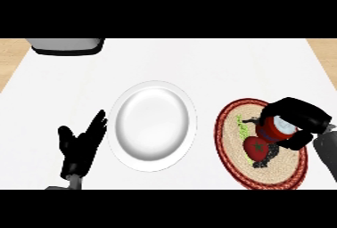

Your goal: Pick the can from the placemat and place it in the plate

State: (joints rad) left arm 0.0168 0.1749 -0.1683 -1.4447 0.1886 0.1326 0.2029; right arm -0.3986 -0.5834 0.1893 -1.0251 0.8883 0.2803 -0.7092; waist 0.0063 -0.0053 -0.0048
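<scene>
A red can (271, 130) with a pale top stands on the round woven placemat (239, 167), which has a dark red rim and a printed food picture. My right hand (297, 116) is curled round the can from the right and from behind, hiding part of it. Whether the can is lifted off the mat I cannot tell. The white plate (153, 125) lies to the left of the placemat with nothing on it. At the lower left my left hand (80, 145) rests open, fingers up, just left of the plate.
A grey and black appliance (67, 46) sits at the far left edge of the white counter (217, 62). Wooden flooring shows past the counter's far corners.
</scene>
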